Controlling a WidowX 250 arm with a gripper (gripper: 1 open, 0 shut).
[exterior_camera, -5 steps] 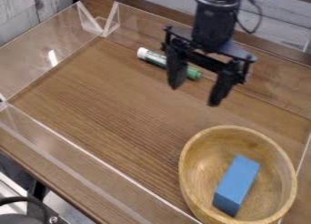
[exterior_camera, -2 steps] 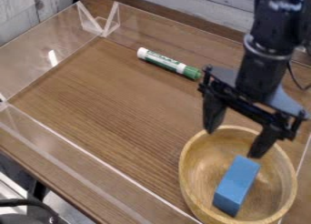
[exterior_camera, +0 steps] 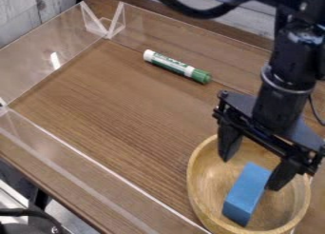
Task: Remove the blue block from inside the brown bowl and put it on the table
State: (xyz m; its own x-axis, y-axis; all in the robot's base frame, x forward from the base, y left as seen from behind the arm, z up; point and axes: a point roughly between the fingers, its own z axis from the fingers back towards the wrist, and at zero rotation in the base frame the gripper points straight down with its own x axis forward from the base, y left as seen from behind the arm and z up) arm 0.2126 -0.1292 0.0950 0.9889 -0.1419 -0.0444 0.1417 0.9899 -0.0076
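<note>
The blue block (exterior_camera: pixel 249 193) lies inside the brown bowl (exterior_camera: pixel 206 184), a shallow tan wooden bowl at the lower right of the table (exterior_camera: pixel 114 114). My gripper (exterior_camera: pixel 264 159) hangs straight down over the bowl, just above the block's far end. Its two black fingers (exterior_camera: pixel 231 143) are spread wide with nothing between them. The open gripper holds nothing, and the block rests loose on the bowl's floor.
A green-and-white marker (exterior_camera: pixel 177 67) lies on the table behind the bowl. Low clear acrylic walls (exterior_camera: pixel 51 62) edge the tabletop at the left and back. The black arm rises from the gripper toward the upper right.
The gripper has travelled from above the marker toward the front right and dropped a little. It now hangs over the bowl, still open.
</note>
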